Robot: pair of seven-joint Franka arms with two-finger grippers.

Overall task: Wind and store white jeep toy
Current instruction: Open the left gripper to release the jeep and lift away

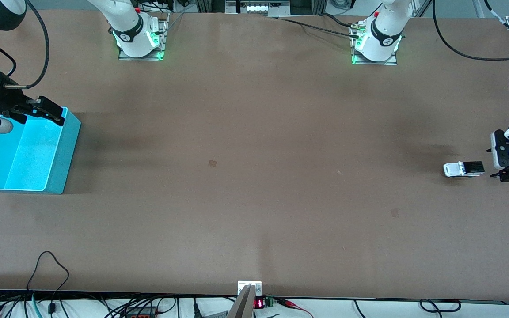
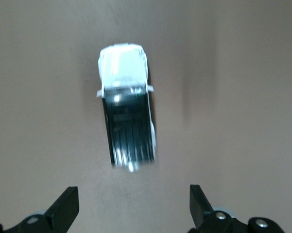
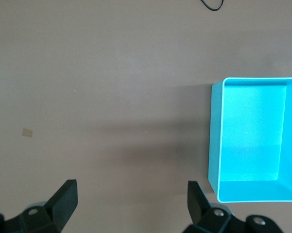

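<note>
One white jeep toy (image 1: 463,169), one cyan bin (image 1: 62,157), two open claws

Broad brown table (image 1: 254,176) — cables (image 1: 51,274) along its near edge.

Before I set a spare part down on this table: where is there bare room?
The whole middle is bare, between the cyan bin at the right arm's end and the white jeep toy at the left arm's end. It is tighter beside the jeep, where the open left gripper sits, and at the bin, under the right gripper.
</note>
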